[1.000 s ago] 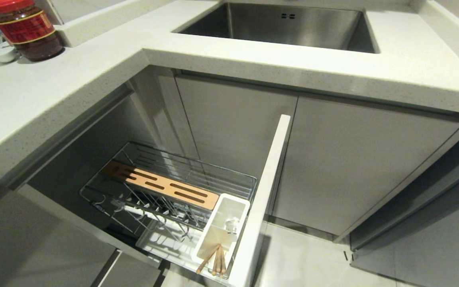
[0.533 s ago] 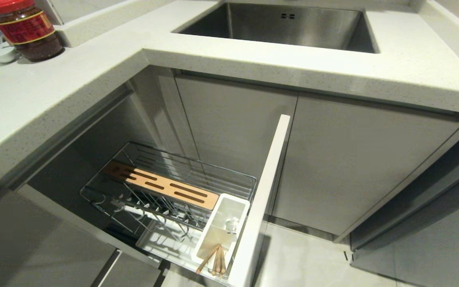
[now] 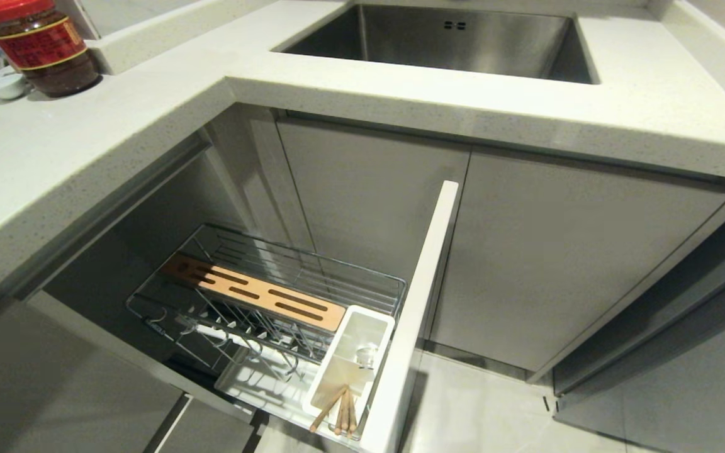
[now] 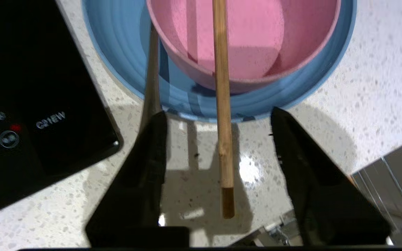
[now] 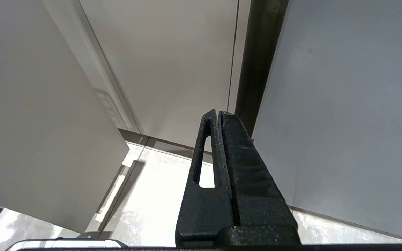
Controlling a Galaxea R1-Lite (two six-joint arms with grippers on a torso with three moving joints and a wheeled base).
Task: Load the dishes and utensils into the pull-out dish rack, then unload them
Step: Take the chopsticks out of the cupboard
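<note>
"C21EW" printed on black cooktop (image 4: 47, 104) panel.

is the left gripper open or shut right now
Open. In the left wrist view the left gripper has its two black fingers spread wide apart, and the wooden chopstick lies between them untouched.

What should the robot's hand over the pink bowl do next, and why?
Probably lift straight away. The left gripper stands open, and the chopstick between its fingers leans on the pink bowl in the blue plate, seemingly let go. More chopsticks wait in the rack's white bin.
</note>
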